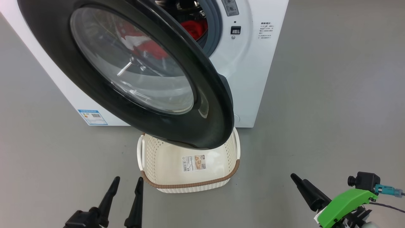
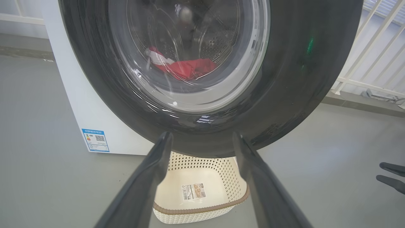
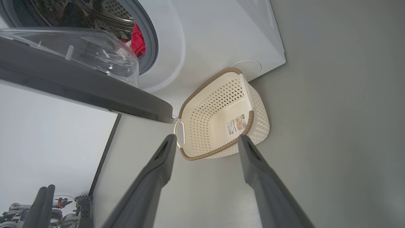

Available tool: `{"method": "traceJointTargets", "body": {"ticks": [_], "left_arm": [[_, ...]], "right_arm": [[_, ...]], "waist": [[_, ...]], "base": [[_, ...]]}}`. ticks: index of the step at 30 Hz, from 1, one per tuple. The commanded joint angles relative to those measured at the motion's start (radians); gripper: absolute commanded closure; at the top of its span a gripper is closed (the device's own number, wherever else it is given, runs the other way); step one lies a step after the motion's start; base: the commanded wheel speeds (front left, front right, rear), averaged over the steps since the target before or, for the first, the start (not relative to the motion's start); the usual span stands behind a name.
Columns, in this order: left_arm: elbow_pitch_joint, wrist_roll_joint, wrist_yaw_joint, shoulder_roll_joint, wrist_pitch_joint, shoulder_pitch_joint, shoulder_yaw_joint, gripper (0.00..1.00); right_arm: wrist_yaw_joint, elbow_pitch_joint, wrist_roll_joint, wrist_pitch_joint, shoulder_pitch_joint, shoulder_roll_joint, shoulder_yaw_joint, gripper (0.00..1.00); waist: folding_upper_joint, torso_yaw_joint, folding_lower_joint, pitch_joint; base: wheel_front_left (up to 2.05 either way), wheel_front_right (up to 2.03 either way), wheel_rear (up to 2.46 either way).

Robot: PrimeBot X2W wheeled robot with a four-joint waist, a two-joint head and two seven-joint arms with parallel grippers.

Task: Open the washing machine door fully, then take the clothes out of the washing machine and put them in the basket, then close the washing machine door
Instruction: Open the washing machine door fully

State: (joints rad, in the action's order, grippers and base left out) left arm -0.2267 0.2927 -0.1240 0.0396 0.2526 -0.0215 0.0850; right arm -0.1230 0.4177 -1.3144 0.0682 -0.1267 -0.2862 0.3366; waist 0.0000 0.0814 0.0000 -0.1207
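Presently on the grey floor (image 1: 332, 110): the washing machine (image 1: 253, 72), white and front-loading. The washing machine door (image 1: 133, 72) is swung part-way out, and its black rim overhangs the far end of the basket (image 1: 158, 158). The clothes (image 1: 196, 28), red with white, lie inside the drum at 1 o'clock of the door and also show through its glass. The basket, cream with a brown rim and a paper label (image 1: 194, 163) on its bottom, sits at 6 o'clock of the door, just beside the machine's front. The left gripper (image 1: 128, 179) is at 7 o'clock of the basket, jaws apart in free air. The right gripper (image 1: 299, 179) is at 4 o'clock, well apart from the basket, jaws likewise apart.
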Motion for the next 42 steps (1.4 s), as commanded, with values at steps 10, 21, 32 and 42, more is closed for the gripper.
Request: {"method": "traceJointTargets", "body": {"ticks": [10,21,32,42], "left_arm": [[0.013,-0.009,-0.006,0.011,0.009,-0.016,-0.045,0.0],[0.01,-0.013,-0.006,0.011,0.009,-0.023,-0.061,0.0],[0.01,-0.012,-0.006,0.011,0.009,-0.026,-0.063,0.0],[0.016,-0.012,-0.007,0.011,0.009,-0.027,-0.067,0.0]], "right_arm": [[-0.008,0.006,0.116,-0.237,-0.031,-0.091,0.191,0.0],[-0.008,0.047,0.389,-0.329,-0.043,-0.07,0.127,0.0],[-0.008,-0.076,0.74,-0.33,0.084,0.048,-0.149,0.0],[-0.008,-0.231,0.91,-0.33,0.172,0.135,-0.291,0.0]], "waist": [[0.0,-0.006,0.0,-0.01],[0.0,-0.012,0.0,-0.016],[0.0,-0.011,0.0,-0.013],[0.0,-0.014,0.0,-0.016]], "base": [[0.0,0.0,0.0],[0.0,0.0,0.0],[0.0,0.0,0.0],[0.0,0.0,0.0]]}}
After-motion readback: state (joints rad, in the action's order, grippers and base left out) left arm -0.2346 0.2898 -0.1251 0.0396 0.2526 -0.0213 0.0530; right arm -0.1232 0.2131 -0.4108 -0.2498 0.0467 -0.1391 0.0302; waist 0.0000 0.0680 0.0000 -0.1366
